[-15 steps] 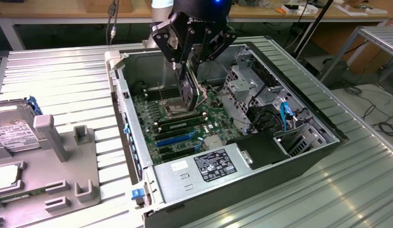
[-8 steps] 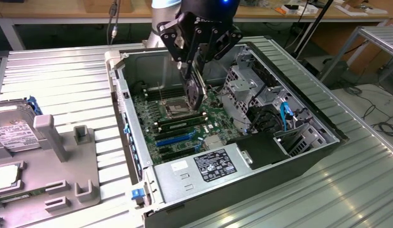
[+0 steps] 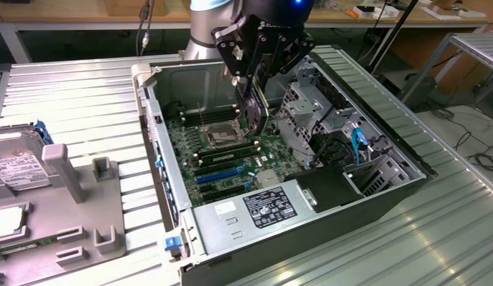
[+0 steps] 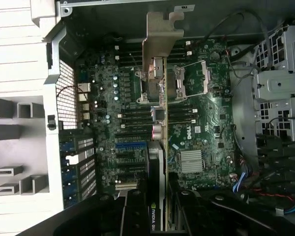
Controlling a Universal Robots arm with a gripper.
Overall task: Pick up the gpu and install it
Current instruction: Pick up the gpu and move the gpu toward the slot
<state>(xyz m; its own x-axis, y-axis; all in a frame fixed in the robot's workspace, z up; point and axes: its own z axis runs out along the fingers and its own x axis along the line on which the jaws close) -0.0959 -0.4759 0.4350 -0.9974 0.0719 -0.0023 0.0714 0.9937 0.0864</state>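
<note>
Currently, my claw (image 3: 253,83) is clamped on the gpu (image 3: 257,119), holding the card on edge above the motherboard (image 3: 230,161) inside the open case (image 3: 374,202). The bracket (image 4: 162,34) sits at the card end away from my fingers. A hard drive (image 3: 15,164) lies well apart, at the exterior view's left.

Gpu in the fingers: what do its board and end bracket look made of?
The gpu board looks like green fibreglass circuit laminate, seen edge-on, with a matte black, probably plastic, face carrying printed lettering. Its bracket looks like bare sheet metal: silver-grey, thin, bent at the tip.
</note>
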